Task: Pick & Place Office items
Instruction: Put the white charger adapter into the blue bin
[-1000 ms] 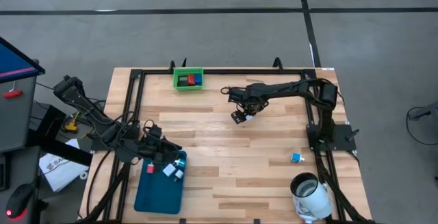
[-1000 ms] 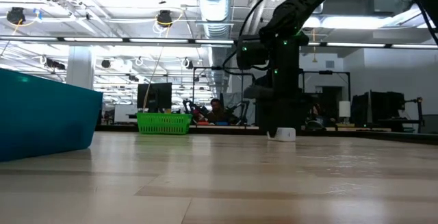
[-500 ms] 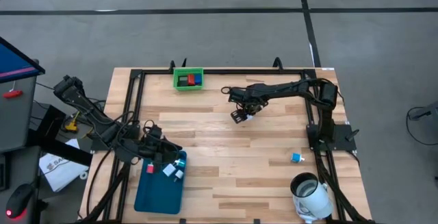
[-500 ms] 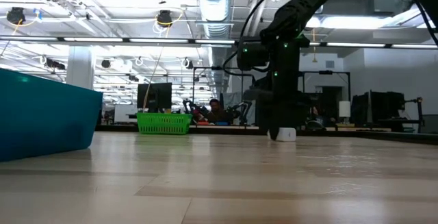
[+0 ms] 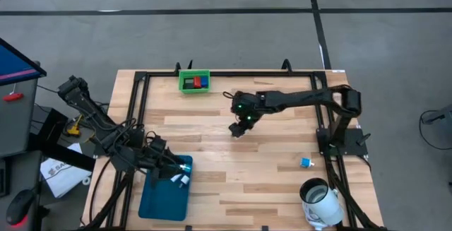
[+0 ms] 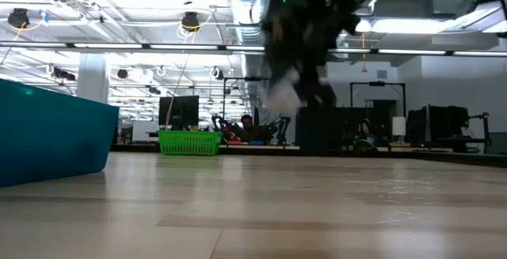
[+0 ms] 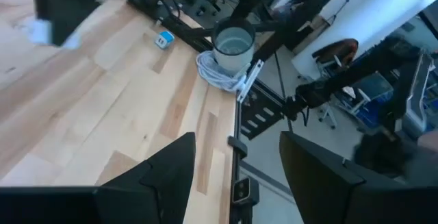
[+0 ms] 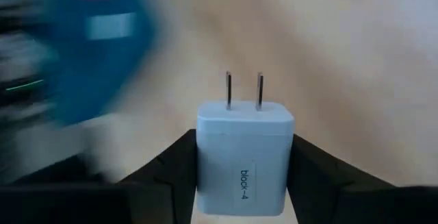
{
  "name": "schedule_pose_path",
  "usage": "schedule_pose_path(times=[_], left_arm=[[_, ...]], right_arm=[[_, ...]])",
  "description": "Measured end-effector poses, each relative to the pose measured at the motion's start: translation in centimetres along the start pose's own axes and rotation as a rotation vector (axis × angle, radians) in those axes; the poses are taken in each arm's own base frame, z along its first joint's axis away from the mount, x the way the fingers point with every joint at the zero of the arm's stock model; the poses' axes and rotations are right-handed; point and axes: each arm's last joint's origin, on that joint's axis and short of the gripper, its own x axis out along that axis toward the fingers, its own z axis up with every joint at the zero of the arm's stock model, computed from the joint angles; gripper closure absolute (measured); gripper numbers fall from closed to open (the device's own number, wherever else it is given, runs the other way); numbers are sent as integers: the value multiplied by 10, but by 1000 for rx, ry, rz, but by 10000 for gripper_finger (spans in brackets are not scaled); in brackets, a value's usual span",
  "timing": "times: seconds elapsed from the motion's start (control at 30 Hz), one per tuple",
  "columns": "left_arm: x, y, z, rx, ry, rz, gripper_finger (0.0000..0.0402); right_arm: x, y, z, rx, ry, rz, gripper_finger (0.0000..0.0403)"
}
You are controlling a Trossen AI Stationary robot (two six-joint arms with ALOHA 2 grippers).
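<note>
Between the right gripper's (image 8: 241, 183) fingers sits a white plug block (image 8: 244, 157), clamped by its sides so its two prongs point forward, clear of the pads. That arm hangs over the middle of the table (image 5: 268, 167), likely carrying the block toward the teal tray (image 5: 161, 201). Over that tray the left gripper (image 7: 236, 166) waits, spread apart and empty. A small blue cube (image 5: 306, 162) lies near the white mug (image 5: 319, 201).

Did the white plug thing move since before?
Yes. The white plug, shut in the right tool, rose off the table and moved left, farther from the mug.
</note>
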Motion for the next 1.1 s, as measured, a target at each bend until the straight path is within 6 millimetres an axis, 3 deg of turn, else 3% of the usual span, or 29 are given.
schedule_pose_path(times=[0.23,0.33,0.43,0.53,0.67,0.9,1.1], left_arm=[[2,-16,7,60,-16,-30,193],[13,-29,17,190,-41,-16,193],[31,-35,21,398,-39,29,193],[49,-38,26,560,-31,54,193],[65,-44,39,667,-70,-4,184],[77,-51,60,703,-141,-171,147],[84,-50,60,714,-111,-218,132]], right_arm=[[-51,81,-26,-170,36,555,237],[-72,107,-42,-223,55,710,237],[-81,126,-56,-250,78,806,237],[-78,139,-65,-250,106,859,237],[-60,147,-71,-229,152,880,237],[-38,159,-70,-208,189,999,237],[-35,157,-65,-212,197,1011,237]])
